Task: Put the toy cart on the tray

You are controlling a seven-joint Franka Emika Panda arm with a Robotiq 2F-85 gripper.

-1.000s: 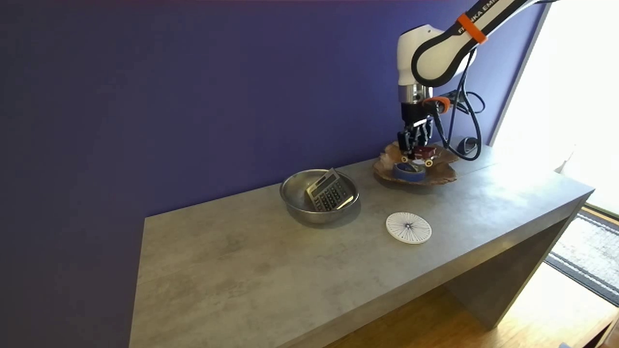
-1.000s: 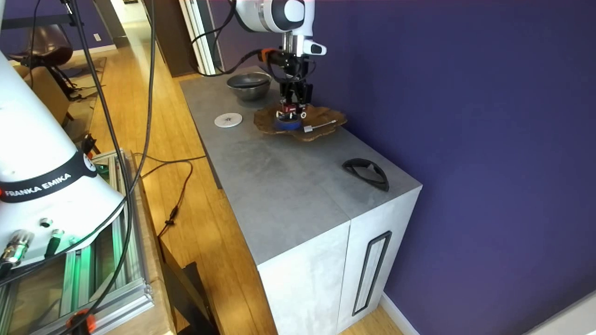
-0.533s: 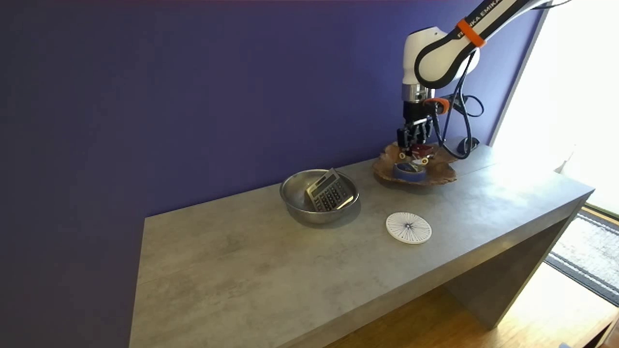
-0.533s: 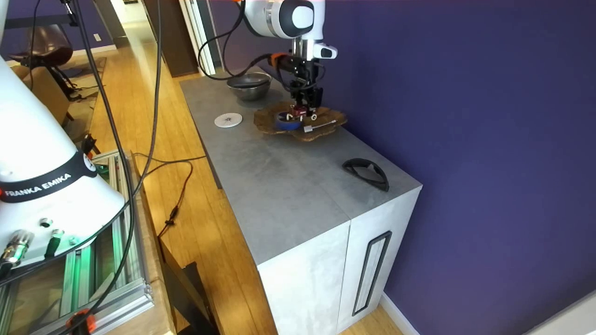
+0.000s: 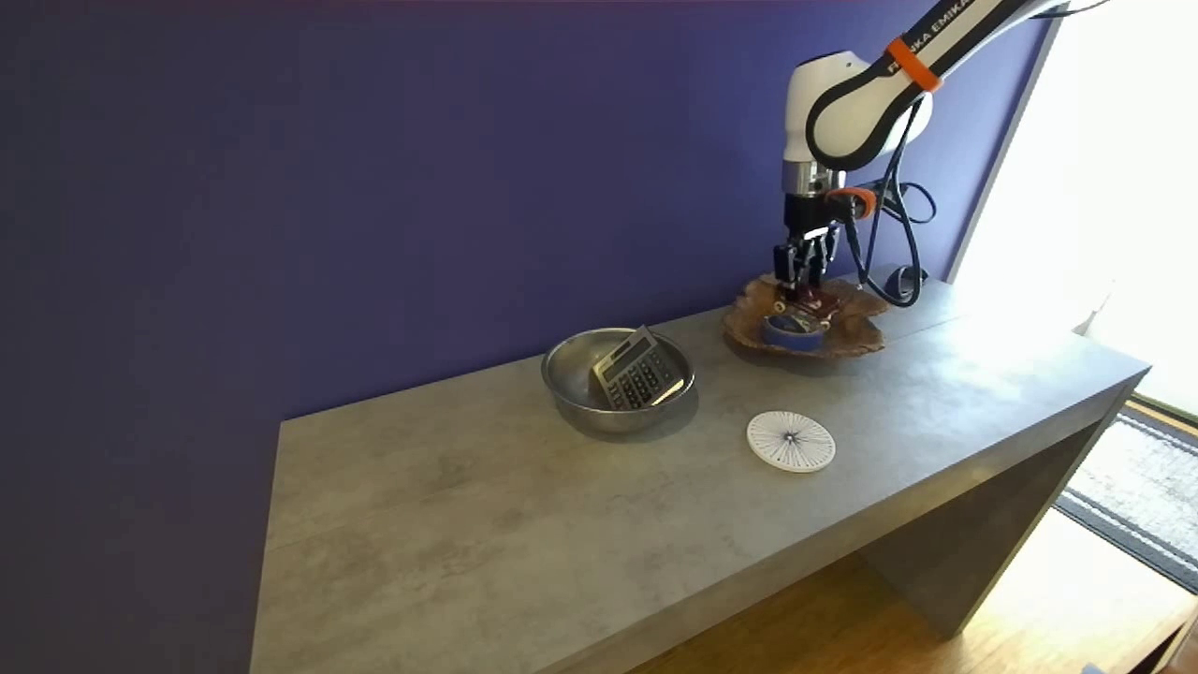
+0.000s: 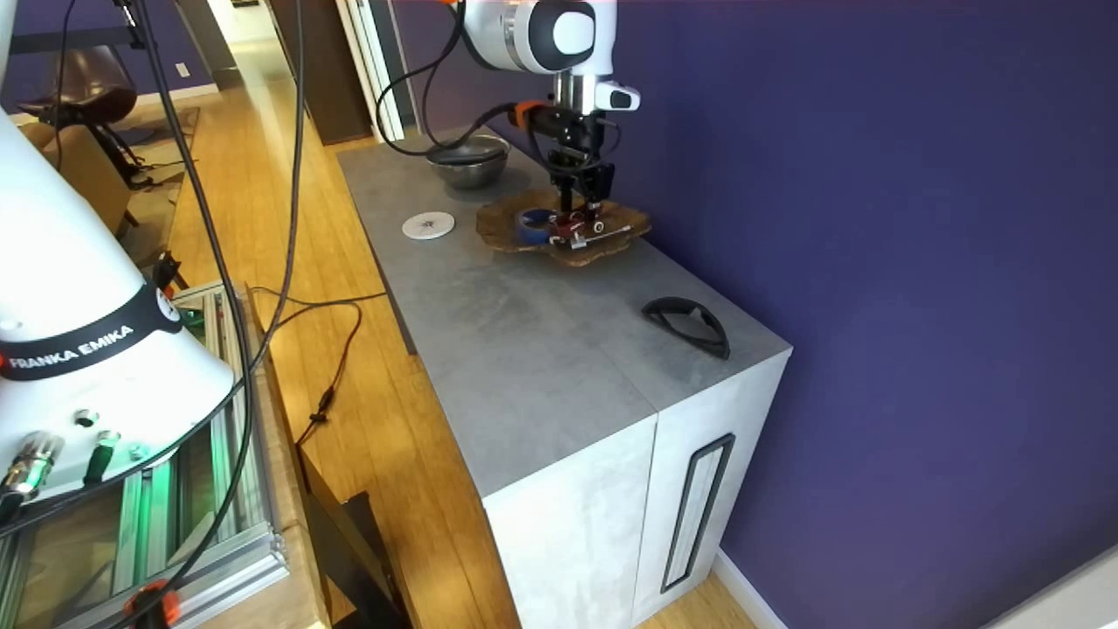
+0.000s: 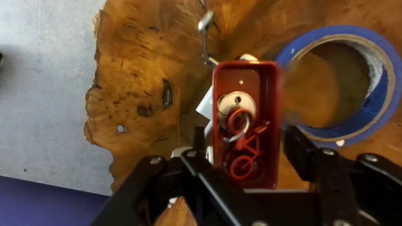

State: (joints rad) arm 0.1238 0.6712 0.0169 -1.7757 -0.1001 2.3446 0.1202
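Observation:
The toy cart is a small red wagon [image 7: 267, 103] with pale wheels; a red bicycle figure and a round pale piece with a ring are inside it. It sits low in the brown wavy-rimmed tray [image 5: 854, 342], beside the blue tape roll, in both exterior views [image 6: 572, 229]. It looks slightly tilted and overlaps a white cable piece [image 7: 205, 105]. My gripper [image 7: 244, 135] is open, one finger on each side of the cart, with a gap at the left finger. In an exterior view the gripper [image 5: 807, 281] is just above the cart. The cart's underside is hidden.
A blue tape roll [image 5: 794, 342] lies in the tray. A metal bowl [image 5: 571, 379] holds a calculator [image 5: 641, 374]. A white disc [image 5: 791, 442] lies on the table. A black curved object [image 6: 690, 328] lies near the table end. The purple wall stands close behind the tray.
The gripper and cart moved away from above the tape roll and down into the tray. The fingers have opened, and the cart now sits lower than the fingertips.

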